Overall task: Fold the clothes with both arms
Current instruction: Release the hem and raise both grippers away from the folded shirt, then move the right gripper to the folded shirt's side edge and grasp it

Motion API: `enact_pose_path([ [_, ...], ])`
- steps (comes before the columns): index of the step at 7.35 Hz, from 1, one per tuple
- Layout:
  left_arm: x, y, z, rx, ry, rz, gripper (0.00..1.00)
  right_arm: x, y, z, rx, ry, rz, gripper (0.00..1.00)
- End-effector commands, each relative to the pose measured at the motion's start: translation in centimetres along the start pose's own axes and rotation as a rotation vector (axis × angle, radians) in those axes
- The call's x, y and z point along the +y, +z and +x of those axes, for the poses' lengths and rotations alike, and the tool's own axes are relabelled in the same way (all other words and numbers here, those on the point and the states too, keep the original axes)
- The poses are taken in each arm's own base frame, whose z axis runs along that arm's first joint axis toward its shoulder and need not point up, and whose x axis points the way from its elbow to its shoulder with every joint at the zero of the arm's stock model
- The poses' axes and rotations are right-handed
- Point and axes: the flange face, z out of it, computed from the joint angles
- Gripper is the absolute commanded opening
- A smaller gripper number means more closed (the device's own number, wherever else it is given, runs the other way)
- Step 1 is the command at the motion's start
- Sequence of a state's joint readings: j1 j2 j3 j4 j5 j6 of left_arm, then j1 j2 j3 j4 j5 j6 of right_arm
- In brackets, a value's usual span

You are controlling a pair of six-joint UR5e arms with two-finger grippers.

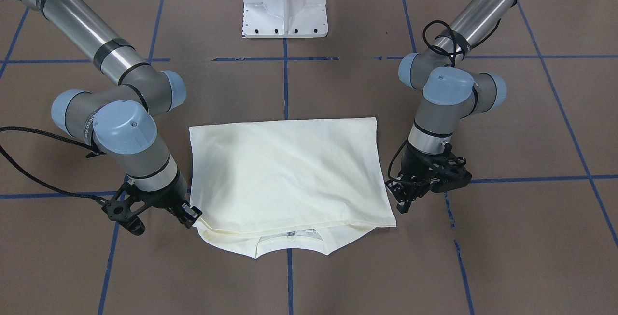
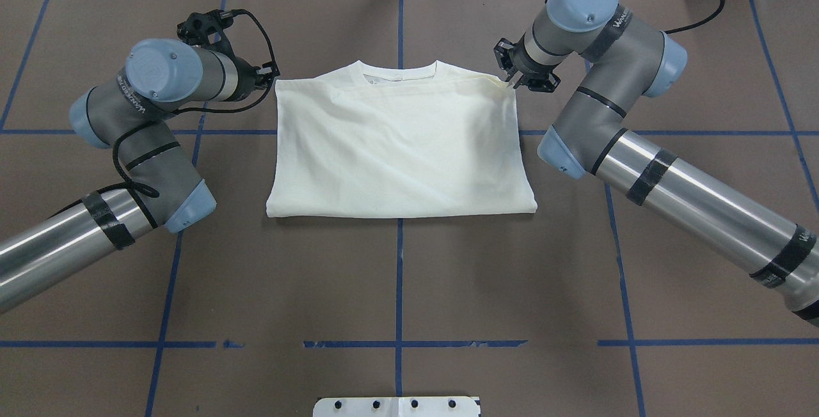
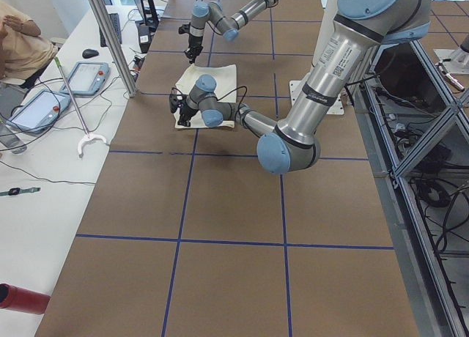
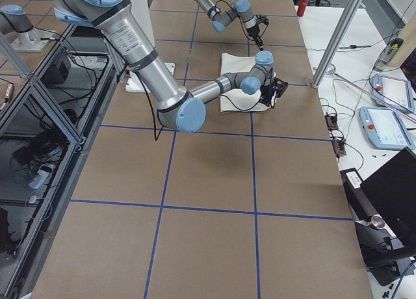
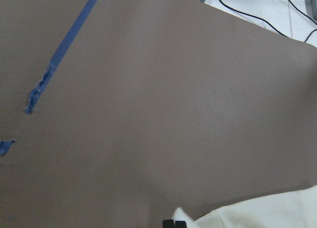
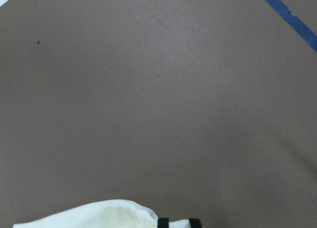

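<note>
T-shirt: the cream-white T-shirt lies flat in the middle of the table, plain side up and doubled over; the fold is on the robot's side, and the collar and the loose edges are on the far side
Handling: I judge it light, soft and limp, not fragile; it does not keep a shape when lifted, and the two layers can slide on each other
Where to hold: at the two far corners beside the collar, pinching both layers together and lifting them at the same height, so the cloth stays tight between the arms
Left gripper: the left gripper hangs low, just beside its corner of the shirt; I cannot tell how far it is open or if it touches the cloth
Right gripper: the right gripper is at the other corner; its wrist camera shows two fingertips a little apart with white cloth between them, and more of it just beside
Edges: the side edges are straight, the top layer is a little wrinkled
Open room: bare brown surface with blue tape lines on all sides; the white pedestal base is well apart
</note>
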State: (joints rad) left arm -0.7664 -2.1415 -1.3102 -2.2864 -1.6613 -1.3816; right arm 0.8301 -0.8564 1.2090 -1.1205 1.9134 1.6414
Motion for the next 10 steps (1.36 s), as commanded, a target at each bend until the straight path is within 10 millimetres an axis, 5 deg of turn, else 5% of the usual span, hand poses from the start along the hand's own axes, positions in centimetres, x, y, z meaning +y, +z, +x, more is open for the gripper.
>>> enact_pose_path([
  [1,-0.5,-0.1,-0.5,0.001,0.041,0.007,0.40,-0.1,-1.1,-0.5,-0.022,0.003,-0.008,0.42],
  [2,-2.1,-0.5,-0.9,0.000,0.037,0.024,0.40,0.7,-2.9,-1.0,-0.053,-0.004,-0.051,0.42],
  [4,-2.0,-0.7,-0.7,0.020,0.053,0.020,0.40,3.3,-7.6,5.0,-0.120,-0.038,-0.120,0.48],
  [7,-2.1,-1.0,-0.3,0.029,0.054,0.020,0.40,10.7,-8.5,12.2,-0.112,-0.018,-0.145,0.59],
  [10,-1.9,-1.1,-0.3,0.031,0.055,0.019,0.40,13.6,-5.6,14.3,-0.051,0.002,-0.156,0.68],
])
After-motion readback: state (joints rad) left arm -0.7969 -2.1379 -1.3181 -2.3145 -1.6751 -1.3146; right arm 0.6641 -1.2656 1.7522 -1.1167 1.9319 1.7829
